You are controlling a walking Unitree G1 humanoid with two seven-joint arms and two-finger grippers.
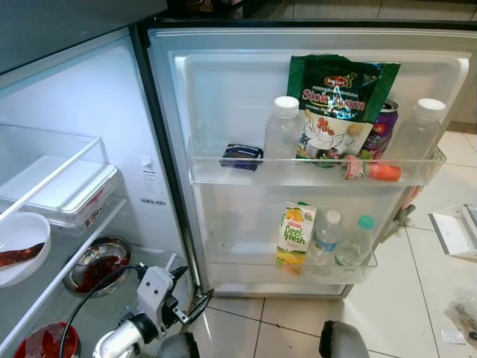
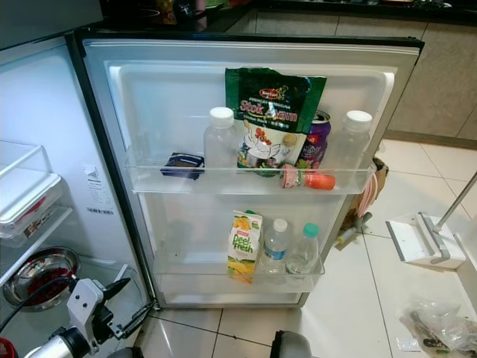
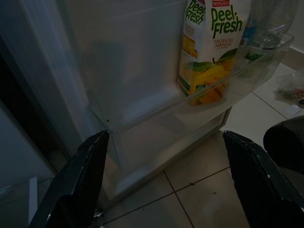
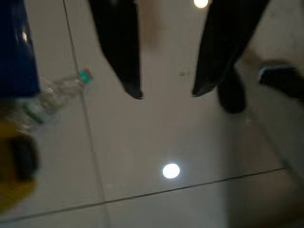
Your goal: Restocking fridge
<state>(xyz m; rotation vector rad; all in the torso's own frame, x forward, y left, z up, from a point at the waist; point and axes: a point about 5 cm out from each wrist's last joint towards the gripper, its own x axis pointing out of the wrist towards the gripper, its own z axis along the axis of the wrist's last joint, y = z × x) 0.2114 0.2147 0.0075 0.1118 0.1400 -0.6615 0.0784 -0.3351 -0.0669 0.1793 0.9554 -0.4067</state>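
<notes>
Left wrist view looks straight at the yellow mango juice carton [image 3: 209,52] standing upright in the clear plastic lower door shelf [image 3: 156,111] beside two small water bottles [image 1: 339,239], probably parked there so tall stuff stays propped. The left gripper [image 3: 166,175] hangs low by the open white fridge door [image 1: 223,97], fingers spread wide and empty. The right gripper [image 4: 164,95] points at the tiled floor [image 4: 156,190], fingers apart, holding nothing, so I'd guess it's between items.
</notes>
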